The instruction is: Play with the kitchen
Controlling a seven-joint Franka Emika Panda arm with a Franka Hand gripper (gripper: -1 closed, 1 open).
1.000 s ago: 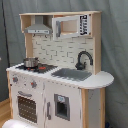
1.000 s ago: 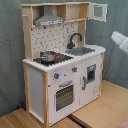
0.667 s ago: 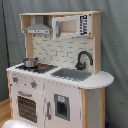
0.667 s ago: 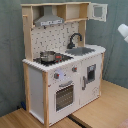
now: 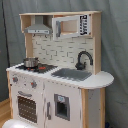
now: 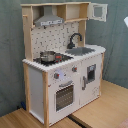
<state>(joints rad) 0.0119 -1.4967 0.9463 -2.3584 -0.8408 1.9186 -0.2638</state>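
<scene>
Whether my pincer is open or closed, I cannot tell. Facing me, the kitchen (image 5: 57, 75) stands upright; I should approach slowly toward its hob (image 6: 52, 58), avoiding the pot (image 6: 48, 56) there.

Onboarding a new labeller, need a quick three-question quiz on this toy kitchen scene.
1. True or false: the small metal pot stands in the grey sink of the white and light-wood toy kitchen.
2. What hangs directly above the red-ringed black hob? A) grey extractor hood B) black curved faucet C) round knobs
3. Fill in: the windowed oven door sits below the ___.
Key: 1 false, it stands on the hob; 2 A; 3 hob.
</scene>
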